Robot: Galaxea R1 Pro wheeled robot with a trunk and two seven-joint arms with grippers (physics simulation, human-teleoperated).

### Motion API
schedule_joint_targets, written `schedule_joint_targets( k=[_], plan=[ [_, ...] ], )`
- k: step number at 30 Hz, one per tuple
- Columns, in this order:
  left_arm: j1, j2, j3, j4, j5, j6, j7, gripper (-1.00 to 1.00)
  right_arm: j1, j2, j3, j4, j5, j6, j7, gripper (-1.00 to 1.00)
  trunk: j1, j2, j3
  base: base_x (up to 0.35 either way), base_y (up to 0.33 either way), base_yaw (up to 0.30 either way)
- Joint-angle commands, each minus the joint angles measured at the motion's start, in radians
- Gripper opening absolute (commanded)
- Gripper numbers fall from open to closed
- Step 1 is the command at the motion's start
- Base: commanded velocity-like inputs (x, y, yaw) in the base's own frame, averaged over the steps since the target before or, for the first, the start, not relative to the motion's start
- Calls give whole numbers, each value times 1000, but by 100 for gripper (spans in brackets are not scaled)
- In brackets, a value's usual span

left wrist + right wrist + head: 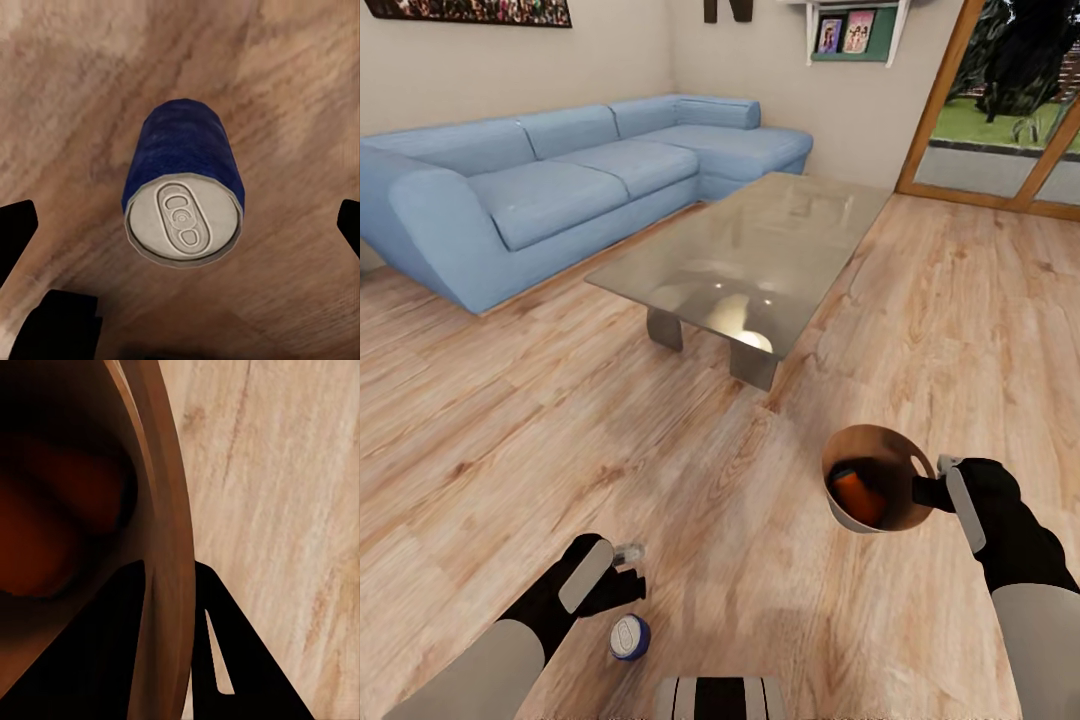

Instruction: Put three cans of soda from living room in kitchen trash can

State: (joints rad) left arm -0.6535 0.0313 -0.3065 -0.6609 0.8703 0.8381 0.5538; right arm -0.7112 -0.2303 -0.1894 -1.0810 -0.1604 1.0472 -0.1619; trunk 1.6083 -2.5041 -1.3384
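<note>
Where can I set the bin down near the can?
Bare wood floor lies between the blue soda can and the held trash can. The glass coffee table top is bare too. It is open beside the left gripper.

glossy tash can [880, 470], metal-top soda can [184, 202], wood floor [560, 430]
</note>
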Motion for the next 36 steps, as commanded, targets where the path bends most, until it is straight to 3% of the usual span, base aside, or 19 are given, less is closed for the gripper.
schedule_joint_targets(
  k=[1,8,19,23,32,36],
  plan=[
    [0,0,0,-1,0,-6,0,100,-1,0,0,0,-10,0,5,-100,0,0,-5,0,0,0],
    [0,0,-1,4,0,-28,-1,100,-1,-1,-1,0,-10,0,5,-100,3,-2,-43,0,0,0],
    [0,-1,-1,7,-1,-31,0,100,-1,-2,-1,0,-10,0,5,-100,3,-2,-59,0,0,0],
    [0,-1,0,6,-1,-31,0,100,-1,-3,-1,0,-10,0,5,-100,5,-3,-79,0,0,0],
    [0,-3,0,6,-1,-34,0,100,-1,-3,-1,0,-10,0,5,-100,5,-3,-91,0,0,0],
    [0,-5,-1,6,-1,-55,0,100,-1,-3,-1,0,-10,0,5,-100,7,-4,-112,0,0,0]
  ],
)
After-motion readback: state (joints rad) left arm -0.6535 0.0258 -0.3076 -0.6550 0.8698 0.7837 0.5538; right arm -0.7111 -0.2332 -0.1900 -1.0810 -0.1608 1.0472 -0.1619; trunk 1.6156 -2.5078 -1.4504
